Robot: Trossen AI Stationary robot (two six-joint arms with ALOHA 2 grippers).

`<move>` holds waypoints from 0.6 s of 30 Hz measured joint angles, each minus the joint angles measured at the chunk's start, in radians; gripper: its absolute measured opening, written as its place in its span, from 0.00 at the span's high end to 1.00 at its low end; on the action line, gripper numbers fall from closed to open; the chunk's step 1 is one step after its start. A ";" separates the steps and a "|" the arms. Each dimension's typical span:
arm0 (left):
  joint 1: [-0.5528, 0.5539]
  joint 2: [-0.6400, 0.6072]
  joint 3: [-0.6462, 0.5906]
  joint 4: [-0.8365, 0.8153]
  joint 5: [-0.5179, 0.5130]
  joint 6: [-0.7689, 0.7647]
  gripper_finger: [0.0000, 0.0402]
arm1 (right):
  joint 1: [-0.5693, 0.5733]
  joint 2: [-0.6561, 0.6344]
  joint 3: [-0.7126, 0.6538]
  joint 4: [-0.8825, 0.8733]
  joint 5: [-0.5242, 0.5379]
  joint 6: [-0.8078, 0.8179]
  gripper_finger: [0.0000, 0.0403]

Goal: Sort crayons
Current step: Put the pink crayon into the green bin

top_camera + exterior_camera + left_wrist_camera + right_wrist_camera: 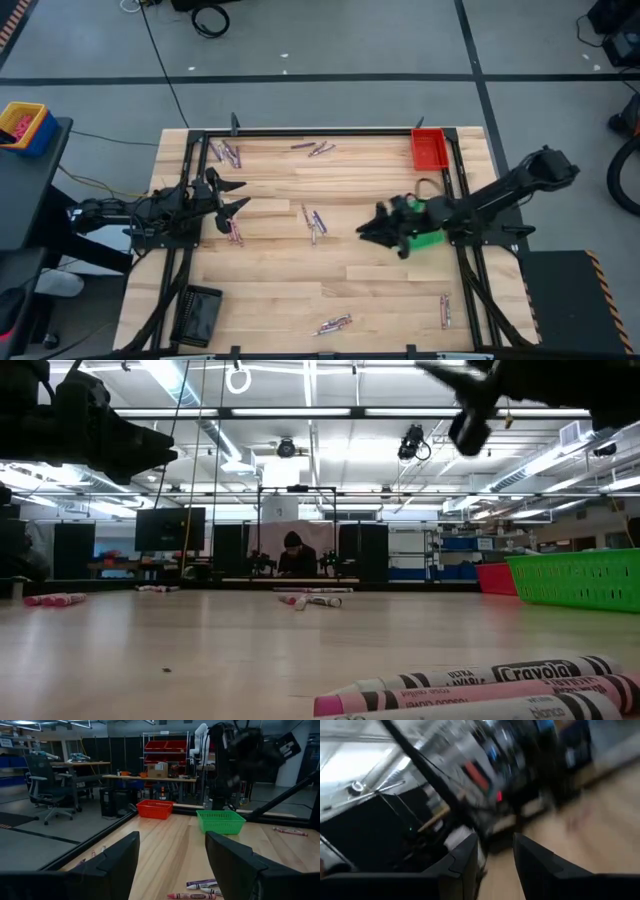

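Crayons (314, 222) lie between my grippers: left (236, 198) open, idle; right (372, 230) parted, empty, swinging level above the table.

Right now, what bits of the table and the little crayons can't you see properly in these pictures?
- High view: the small green plastic basket is mostly covered by the right gripper and its arm.
- High view: the thin crayons mid-table are too tiny to tell their colours.
- Low view: the nearest crayons are cut off by the bottom edge.
- Right wrist view: everything past the right gripper is smeared by blur; no crayon can be picked out.
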 joint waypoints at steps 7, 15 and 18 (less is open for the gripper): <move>0.000 0.000 0.000 0.000 0.000 0.000 0.40 | 0.048 0.051 0.075 -0.431 -0.087 0.462 0.69; 0.000 0.000 0.000 0.001 0.000 0.000 0.40 | 0.230 0.092 0.278 -0.773 -0.086 0.619 0.73; 0.000 0.000 0.000 -0.001 0.000 0.000 0.40 | 0.308 0.122 0.372 -0.940 -0.085 0.716 0.75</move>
